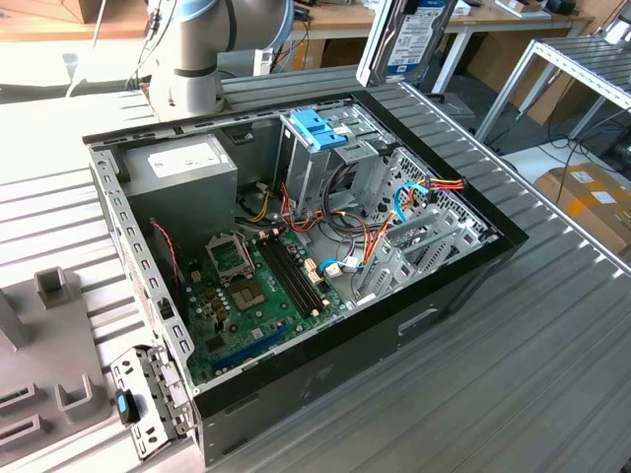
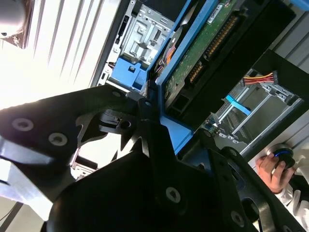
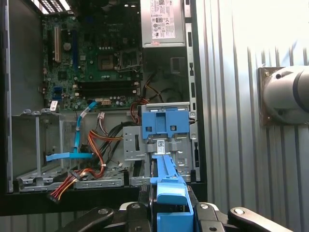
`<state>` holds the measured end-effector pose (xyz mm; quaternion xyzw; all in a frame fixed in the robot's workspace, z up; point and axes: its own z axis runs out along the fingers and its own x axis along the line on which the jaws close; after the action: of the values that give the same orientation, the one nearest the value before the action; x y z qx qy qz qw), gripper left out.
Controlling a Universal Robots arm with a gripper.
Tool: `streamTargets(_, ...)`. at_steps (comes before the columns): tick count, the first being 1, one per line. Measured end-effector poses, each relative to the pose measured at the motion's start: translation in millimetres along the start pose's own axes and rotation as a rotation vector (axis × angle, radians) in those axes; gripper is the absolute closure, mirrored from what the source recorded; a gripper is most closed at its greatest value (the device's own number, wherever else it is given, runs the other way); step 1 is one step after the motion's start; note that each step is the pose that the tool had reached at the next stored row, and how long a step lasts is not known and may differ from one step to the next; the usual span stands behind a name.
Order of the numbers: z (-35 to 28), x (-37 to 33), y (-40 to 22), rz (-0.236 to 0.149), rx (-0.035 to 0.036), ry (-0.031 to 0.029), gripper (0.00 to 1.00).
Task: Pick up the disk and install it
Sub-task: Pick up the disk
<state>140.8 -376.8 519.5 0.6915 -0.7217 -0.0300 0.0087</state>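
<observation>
Disk, a flat rectangular dark grey metal hard drive in light-blue plastic rails [image 1: 408,41], is hanging on edge above the open black computer case [image 1: 414,320], the black gripper [image 3: 167,199] clamping its railed end. Stiff, weighty and shock-sensitive, it is probably handling best by those rails.

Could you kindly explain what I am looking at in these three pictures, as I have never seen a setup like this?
This is a robot arm mounted on a ribbed metal table. The exterior view looks on from off the arm; both wrist views come from cameras riding on it. On the table lies an open computer case, showing its green circuit board, cables and a metal cage with a blue handle. The arm's tool is shut on the disk, a hard drive in light-blue rails, held in the air above the case. A person's hand shows in the second wrist view.
</observation>
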Motion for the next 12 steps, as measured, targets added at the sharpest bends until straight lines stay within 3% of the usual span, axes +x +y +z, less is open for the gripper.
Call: streamTargets(12, -0.9, -0.7, -16.8, 0.000, 0.0000, 0.0000, 0.63)
